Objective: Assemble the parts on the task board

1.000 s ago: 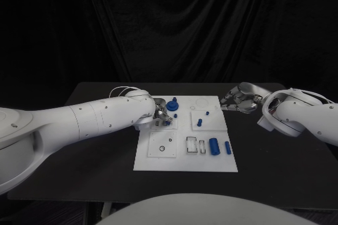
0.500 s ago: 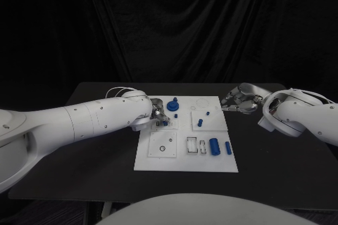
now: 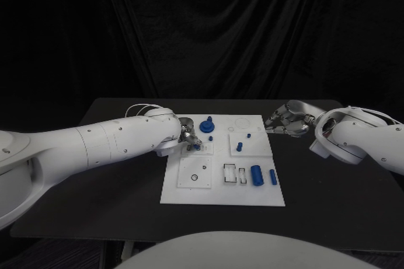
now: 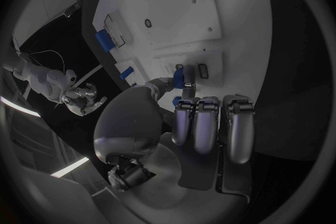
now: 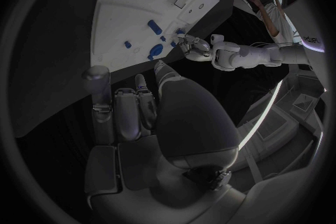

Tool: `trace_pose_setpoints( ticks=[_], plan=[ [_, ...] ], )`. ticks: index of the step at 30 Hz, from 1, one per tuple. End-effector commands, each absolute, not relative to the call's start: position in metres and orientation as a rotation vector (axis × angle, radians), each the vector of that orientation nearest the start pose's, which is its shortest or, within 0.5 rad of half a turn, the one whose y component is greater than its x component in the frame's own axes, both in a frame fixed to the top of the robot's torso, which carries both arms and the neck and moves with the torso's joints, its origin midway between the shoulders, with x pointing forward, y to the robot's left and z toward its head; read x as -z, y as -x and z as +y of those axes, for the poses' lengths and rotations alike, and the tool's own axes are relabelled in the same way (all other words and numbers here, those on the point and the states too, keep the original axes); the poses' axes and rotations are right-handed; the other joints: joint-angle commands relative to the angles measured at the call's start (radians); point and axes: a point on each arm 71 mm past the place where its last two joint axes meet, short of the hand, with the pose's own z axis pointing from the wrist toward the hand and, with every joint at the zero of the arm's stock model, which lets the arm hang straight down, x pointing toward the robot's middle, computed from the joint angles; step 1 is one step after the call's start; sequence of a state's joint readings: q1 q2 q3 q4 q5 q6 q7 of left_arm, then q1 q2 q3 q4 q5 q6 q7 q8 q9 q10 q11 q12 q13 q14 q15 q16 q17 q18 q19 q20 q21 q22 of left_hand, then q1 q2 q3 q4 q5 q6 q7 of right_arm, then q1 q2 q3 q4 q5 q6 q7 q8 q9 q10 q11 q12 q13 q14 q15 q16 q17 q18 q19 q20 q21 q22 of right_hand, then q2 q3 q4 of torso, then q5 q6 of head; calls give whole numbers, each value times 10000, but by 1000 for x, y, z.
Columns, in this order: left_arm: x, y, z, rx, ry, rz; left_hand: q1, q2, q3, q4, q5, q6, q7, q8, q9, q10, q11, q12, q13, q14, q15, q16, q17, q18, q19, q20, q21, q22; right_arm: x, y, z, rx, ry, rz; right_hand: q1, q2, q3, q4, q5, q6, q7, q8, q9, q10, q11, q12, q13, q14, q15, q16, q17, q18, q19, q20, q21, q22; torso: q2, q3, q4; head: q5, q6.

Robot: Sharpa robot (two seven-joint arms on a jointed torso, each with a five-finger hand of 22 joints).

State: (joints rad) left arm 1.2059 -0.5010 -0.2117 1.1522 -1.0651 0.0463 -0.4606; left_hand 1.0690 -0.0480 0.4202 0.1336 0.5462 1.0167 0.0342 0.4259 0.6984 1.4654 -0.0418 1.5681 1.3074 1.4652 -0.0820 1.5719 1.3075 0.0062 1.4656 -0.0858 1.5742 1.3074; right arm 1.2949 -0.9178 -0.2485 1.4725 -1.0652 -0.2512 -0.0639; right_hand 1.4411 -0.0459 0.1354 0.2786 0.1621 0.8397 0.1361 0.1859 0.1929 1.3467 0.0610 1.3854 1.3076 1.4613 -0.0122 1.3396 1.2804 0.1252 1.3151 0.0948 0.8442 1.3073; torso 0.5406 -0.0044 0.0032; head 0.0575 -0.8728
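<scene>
The left hand (image 3: pixel 190 135) sits over the far-left part of the white board (image 3: pixel 222 193), pinching a small blue peg (image 4: pixel 179 76) between thumb and fingertip. The right hand (image 3: pixel 282 120) hovers off the board's far right corner above the tabletop (image 3: pixel 101 187) — fingers loosely curled, holding nothing. Two blue cylinders (image 3: pixel 256 175) lie on the board's right side.

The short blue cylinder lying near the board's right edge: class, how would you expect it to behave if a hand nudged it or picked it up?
The short blue cylinder lies on its side on the flat task board, so a sideways nudge would probably roll it. It looks solid and stiff, unlikely to bend. Its smooth round surface may slip between fingers unless it is held across its width.
</scene>
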Motion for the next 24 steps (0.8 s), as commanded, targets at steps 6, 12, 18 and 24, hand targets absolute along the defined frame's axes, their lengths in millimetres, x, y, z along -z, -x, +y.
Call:
trace_pose_setpoints(
  ticks=[6,12,18,24],
  plan=[
    [293,-510,152,3288,1349,23418,-92,20,99,-20,-45,14,-83,-43,23,1054,-21,27,2634,1031,-58,-38,2540,-62,1052,-56,-34,2634,227,-480,-263,-6371,-1725,19523,-5,99,41,-21,58,5,63,34,-19,-102,-13,-79,165,-59,14,-54,-31,75,-68,10,-107,813,12,2,5,-21,2],
    [294,-509,151,3343,1323,23431,-136,36,127,-27,-135,4,-79,-67,44,1054,-17,27,2634,1024,-56,-45,2515,-62,1052,-55,-34,2634,227,-480,-263,-6340,-1733,19569,-5,99,41,-21,58,5,63,34,-19,-102,-13,-79,165,-59,14,-54,-31,75,-68,10,-107,813,14,-1,2,-1,2],
    [295,-508,149,3414,1299,23429,-171,48,146,-32,-207,4,-76,-82,63,1054,-15,27,2634,1017,-53,-53,2488,-62,1052,-53,-34,2634,227,-480,-262,-6330,-1725,19622,-1,100,41,-23,62,2,64,36,-24,-128,-13,-102,138,-70,14,-75,-54,79,-78,11,-136,806,5,-7,-10,-3,2],
    [295,-507,148,3440,1273,23471,-200,57,161,-38,-273,7,-74,-95,80,1054,-13,27,2634,1010,-51,-60,2464,-62,1052,-52,-34,2634,228,-479,-263,-6291,-1735,19691,1,102,42,-25,65,0,65,37,-27,-155,-12,-125,110,-78,14,-91,-72,85,-92,12,-176,795,2,-5,-1,-16,2]
  ],
)
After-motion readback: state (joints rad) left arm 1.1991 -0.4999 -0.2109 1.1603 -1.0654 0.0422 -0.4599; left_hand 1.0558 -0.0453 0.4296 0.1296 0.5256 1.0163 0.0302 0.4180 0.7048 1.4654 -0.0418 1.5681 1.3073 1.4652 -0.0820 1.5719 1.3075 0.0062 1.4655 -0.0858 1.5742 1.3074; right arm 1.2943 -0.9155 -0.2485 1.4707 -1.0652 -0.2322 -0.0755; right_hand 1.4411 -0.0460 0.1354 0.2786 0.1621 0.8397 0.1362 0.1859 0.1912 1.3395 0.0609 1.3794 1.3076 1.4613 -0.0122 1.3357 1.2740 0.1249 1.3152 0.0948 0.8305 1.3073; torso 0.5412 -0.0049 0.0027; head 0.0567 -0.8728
